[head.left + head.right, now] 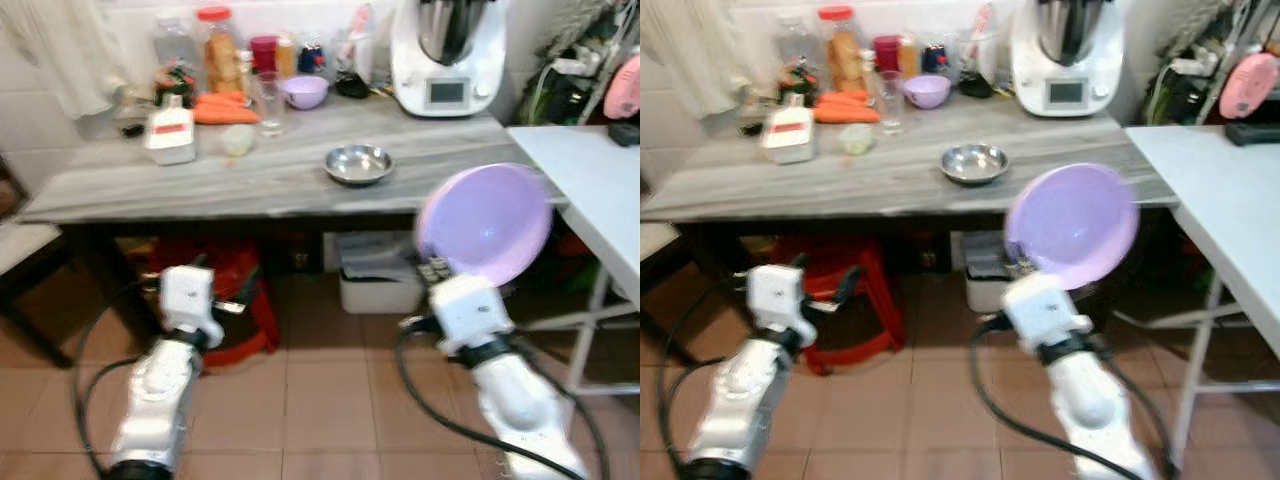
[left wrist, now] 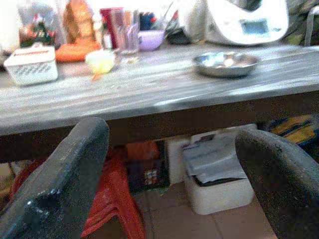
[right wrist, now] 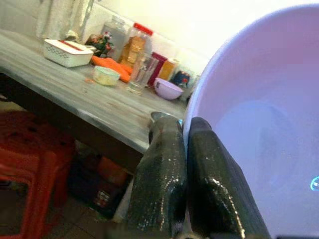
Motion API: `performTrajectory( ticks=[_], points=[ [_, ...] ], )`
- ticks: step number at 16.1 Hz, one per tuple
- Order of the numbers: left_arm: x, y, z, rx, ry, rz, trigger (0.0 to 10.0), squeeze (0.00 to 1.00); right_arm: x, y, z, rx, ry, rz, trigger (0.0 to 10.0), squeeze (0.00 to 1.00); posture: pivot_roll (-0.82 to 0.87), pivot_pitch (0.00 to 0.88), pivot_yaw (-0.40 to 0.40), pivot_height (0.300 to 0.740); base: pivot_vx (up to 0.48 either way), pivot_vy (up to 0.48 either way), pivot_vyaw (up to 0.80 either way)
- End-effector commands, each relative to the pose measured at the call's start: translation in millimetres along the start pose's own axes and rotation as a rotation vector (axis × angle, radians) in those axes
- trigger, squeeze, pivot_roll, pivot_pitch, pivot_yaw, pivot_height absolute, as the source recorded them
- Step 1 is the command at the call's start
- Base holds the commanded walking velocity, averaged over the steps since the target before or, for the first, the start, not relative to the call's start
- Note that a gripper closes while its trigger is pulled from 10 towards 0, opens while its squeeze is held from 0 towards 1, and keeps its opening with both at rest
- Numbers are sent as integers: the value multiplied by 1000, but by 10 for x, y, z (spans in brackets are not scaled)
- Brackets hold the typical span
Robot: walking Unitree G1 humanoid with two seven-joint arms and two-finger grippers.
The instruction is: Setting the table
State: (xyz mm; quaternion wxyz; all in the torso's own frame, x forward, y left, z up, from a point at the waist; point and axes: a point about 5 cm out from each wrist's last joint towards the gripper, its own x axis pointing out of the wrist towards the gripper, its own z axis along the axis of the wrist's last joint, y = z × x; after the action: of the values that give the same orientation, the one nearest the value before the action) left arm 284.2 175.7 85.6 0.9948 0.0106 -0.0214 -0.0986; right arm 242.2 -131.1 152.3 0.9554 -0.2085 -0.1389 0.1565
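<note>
While we stand before the grey table (image 1: pixel 250 180), our right gripper (image 3: pixel 185 149) clamps the purple bowl (image 1: pixel 487 222) by its rim — raised beside the table edge — our left gripper (image 2: pixel 174 164) gapes empty.

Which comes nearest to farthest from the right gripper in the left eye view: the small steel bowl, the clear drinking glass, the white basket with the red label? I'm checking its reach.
From the right gripper, shut on the large lilac bowl:
1. Small steel bowl, near the counter's front edge.
2. Clear drinking glass, farther back, leftward.
3. White basket with the red label, far left.
</note>
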Motion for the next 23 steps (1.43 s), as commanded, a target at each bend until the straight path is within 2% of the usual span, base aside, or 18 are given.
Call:
performTrajectory(
  ticks=[1,6,10,17,21,23],
  points=[
    [53,-64,60,-4,-22,-21,10000,0,-6,-78,20,-26,-12,-22,10000,0,-48,0,46,740,480,0,0],
    [68,-86,69,-10,-27,-25,10000,0,-1,-70,37,-28,-19,-19,10000,0,-49,0,46,740,480,0,0],
    [71,-98,70,-14,-27,-27,10000,0,9,-79,57,-31,-28,-19,10000,0,-50,0,44,740,480,0,678],
    [68,-102,73,-9,-27,-32,10000,0,16,-58,64,-26,-32,-13,10000,0,-46,0,44,740,480,0,0],
    [58,-115,73,-16,-30,-38,10000,0,26,-53,60,-27,-31,-5,10000,0,-44,0,43,740,273,0,0],
    [6,-165,88,19,-42,-89,10000,0,36,-50,58,-20,-32,4,10000,0,-41,0,43,740,0,0,0]
  ],
)
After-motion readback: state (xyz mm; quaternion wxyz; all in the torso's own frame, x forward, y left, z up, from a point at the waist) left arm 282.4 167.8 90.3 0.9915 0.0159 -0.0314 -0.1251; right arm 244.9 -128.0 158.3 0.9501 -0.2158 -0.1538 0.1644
